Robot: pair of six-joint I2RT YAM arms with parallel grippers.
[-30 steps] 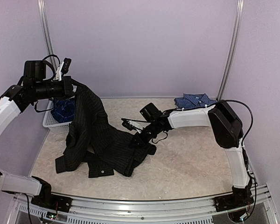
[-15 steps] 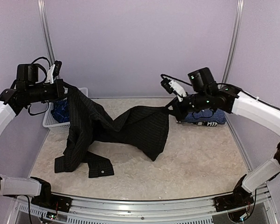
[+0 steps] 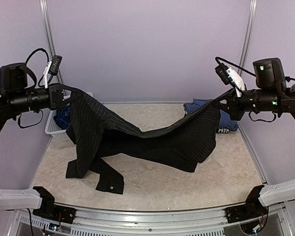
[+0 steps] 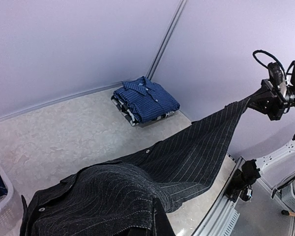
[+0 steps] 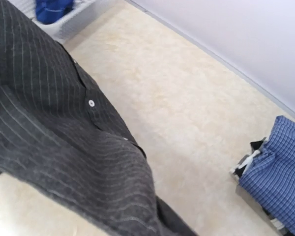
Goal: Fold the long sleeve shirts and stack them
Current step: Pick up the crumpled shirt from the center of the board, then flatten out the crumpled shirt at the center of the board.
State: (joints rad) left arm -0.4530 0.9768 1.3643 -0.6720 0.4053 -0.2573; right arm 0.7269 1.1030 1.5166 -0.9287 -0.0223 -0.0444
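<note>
Progress: you're sitting early-to-mid task, by my read. One blue-and-white small-checked cloth shirt (image 3: 200, 105) is lying folded at the rear right of the pale stone-look worktop (image 3: 196, 189). The black pinstriped cloth shirt (image 3: 152, 140) is being spread out and isn't folded yet.
Black shirt pos.: it's hanging stretched betw. both hands and sagging in the middle. Its lower part and a cuffed sleeve are trailing on the worktop at front left.
L hand (image 3: 67, 96): you're holding one upper end of the black shirt, raised at the left. The fingers are hiding in cloth, but the hand is looking clamped, judging by how the cloth is pulling from it.
R hand (image 3: 229, 101): you're pinching the opposite end, raised at the right, close by the folded checked shirt. The left wrist view is showing it closed on the cloth.
Left to do (est.): laying the black shirt flat, folding it and stacking it on the checked one, then doing the same w/ the basket shirt.
Basket: the white plastic lattice basket (image 3: 53, 129) is sitting rear left and holding a darker blue plaid cloth shirt (image 3: 65, 116), bunched and unfolded.
Stack: the checked shirt is lying collar-up. Something dark-and-white is peeking from under it, and I can't tell what.
</note>
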